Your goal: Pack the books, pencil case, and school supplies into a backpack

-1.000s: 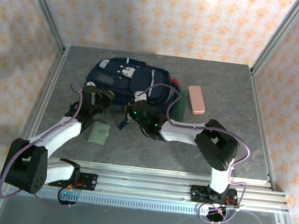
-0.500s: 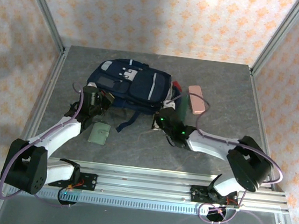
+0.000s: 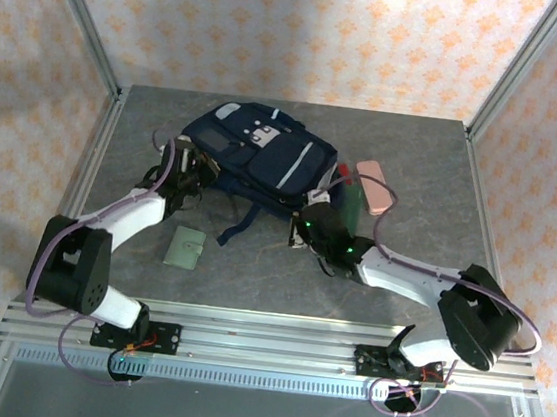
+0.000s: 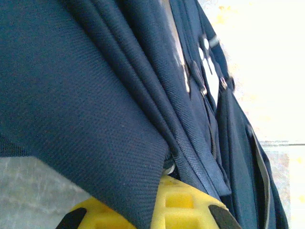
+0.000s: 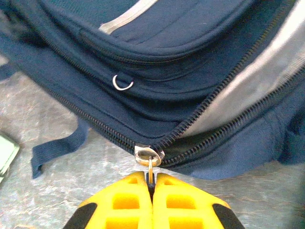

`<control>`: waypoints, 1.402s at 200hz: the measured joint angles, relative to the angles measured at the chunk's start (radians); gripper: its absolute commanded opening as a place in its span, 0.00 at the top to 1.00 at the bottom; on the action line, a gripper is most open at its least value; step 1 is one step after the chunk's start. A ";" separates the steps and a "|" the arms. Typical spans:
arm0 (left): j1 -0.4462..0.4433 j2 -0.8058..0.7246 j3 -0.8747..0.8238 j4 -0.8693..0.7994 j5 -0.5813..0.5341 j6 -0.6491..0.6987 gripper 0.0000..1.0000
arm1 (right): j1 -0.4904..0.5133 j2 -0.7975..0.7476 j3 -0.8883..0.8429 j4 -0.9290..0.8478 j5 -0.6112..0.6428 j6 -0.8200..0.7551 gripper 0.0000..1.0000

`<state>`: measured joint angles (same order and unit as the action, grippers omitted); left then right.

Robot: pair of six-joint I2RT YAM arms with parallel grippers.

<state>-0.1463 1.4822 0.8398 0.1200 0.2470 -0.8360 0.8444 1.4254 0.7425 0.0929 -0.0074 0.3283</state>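
The navy backpack (image 3: 255, 151) lies at the back middle of the table, tilted. My left gripper (image 3: 184, 173) is shut on a fold of its fabric (image 4: 71, 95) at the near-left corner; the cloth sits between the yellow fingers (image 4: 186, 205). My right gripper (image 3: 309, 222) is shut on the metal zipper pull (image 5: 150, 169) at the near-right edge of the backpack (image 5: 157, 43). The zipper gapes to the right of the slider, showing grey lining. The pink pencil case (image 3: 373, 200) lies right of the bag. A pale green notebook (image 3: 185, 247) lies on the table. The books are on the table.
A dark green flat item (image 3: 352, 205) and a small red one (image 3: 342, 170) sit between the backpack and the pencil case. A loose dark strap (image 3: 240, 222) trails toward me. Metal frame posts and patterned walls enclose the grey table (image 3: 424, 165).
My right gripper has travelled right along the bag's near edge with the zipper pull. The backpack has swung toward the back right. My left gripper has moved slightly back, holding the fabric.
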 measured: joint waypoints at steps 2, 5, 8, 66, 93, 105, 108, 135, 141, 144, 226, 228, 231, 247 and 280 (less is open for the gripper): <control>0.002 0.005 0.006 0.000 -0.001 0.003 0.81 | 0.004 0.005 0.005 0.000 -0.001 0.000 1.00; 0.005 0.017 0.021 -0.002 -0.003 0.016 0.78 | 0.011 0.013 0.013 0.000 -0.007 0.001 1.00; 0.008 0.027 0.035 -0.006 -0.010 0.021 0.76 | 0.016 0.020 0.020 0.000 -0.010 0.003 1.00; 0.043 0.006 0.065 0.010 -0.039 0.074 0.45 | 0.095 0.203 0.116 0.097 -0.122 0.082 1.00; 0.004 -0.159 -0.084 0.028 -0.018 0.056 0.41 | 0.104 0.270 0.122 0.139 -0.163 0.111 1.00; -0.029 -0.235 -0.154 0.030 -0.018 0.048 0.41 | 0.104 0.282 0.122 0.147 -0.177 0.118 1.00; -0.036 -0.248 -0.167 0.031 -0.018 0.047 0.41 | 0.104 0.284 0.122 0.150 -0.180 0.121 1.00; -0.110 -0.359 -0.318 0.036 -0.024 0.005 0.39 | 0.104 0.287 0.122 0.167 -0.192 0.129 1.00; -0.127 -0.373 -0.351 0.041 -0.028 -0.009 0.38 | 0.104 0.287 0.122 0.170 -0.195 0.129 1.00; -0.134 -0.378 -0.367 0.045 -0.031 -0.016 0.38 | 0.104 0.287 0.122 0.171 -0.196 0.129 1.00; -0.285 -0.201 -0.469 0.283 -0.106 -0.151 0.41 | 0.115 0.293 0.122 0.184 -0.203 0.143 1.00; -0.288 -0.191 -0.466 0.291 -0.107 -0.154 0.43 | 0.116 0.294 0.122 0.185 -0.203 0.143 1.00; -0.290 -0.182 -0.462 0.298 -0.108 -0.154 0.45 | 0.117 0.294 0.122 0.185 -0.203 0.143 1.00; -0.301 -0.121 -0.441 0.340 -0.114 -0.169 0.63 | 0.121 0.296 0.122 0.185 -0.203 0.144 1.00; -0.304 -0.040 -0.404 0.365 -0.135 -0.170 1.00 | 0.122 0.298 0.129 0.176 -0.201 0.143 1.00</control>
<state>-0.4503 1.4425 0.4362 0.4850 0.1116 -1.0061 0.9661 1.7237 0.8711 0.2691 -0.2085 0.4717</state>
